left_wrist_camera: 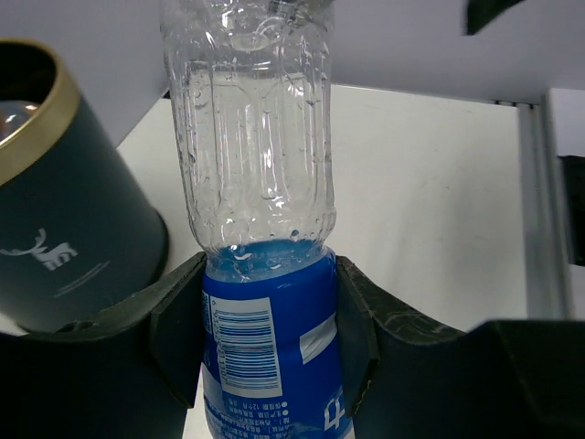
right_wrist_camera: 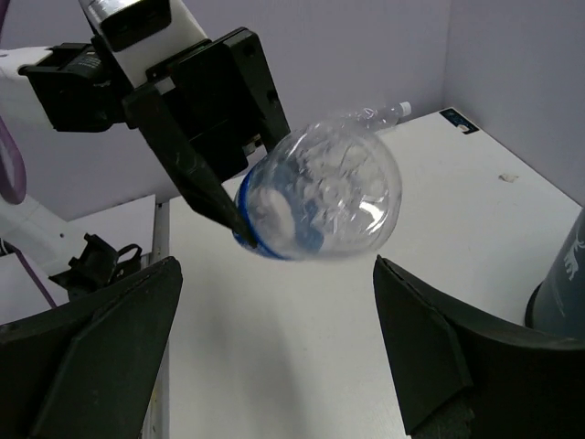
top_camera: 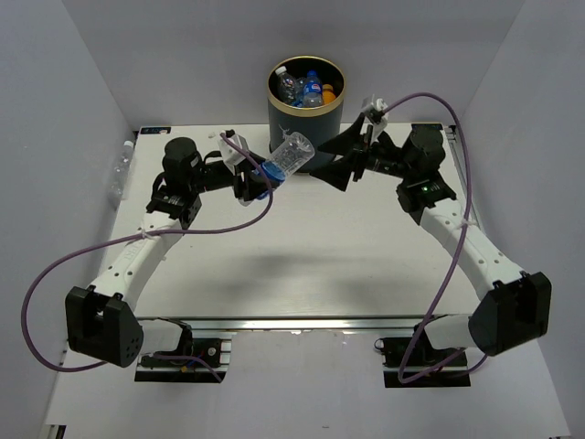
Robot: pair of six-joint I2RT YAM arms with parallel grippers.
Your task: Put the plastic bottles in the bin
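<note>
Robot lab test cell, not a home or shop: a bare white tabletop [top_camera: 302, 265] boxed in by plain pale walls [top_camera: 64, 101] at the left, top and right of the overhead view. The left arm [top_camera: 137, 256] and right arm [top_camera: 471, 247] are bolted to an aluminium rail [top_camera: 302, 323] along the bottom edge. Purple cables [top_camera: 24, 306] loop loose at both sides.

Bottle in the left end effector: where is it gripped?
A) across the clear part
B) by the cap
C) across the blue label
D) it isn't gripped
C: the left end effector is shut on the bottle across its blue label, and the clear part sticks out beyond it.
</note>
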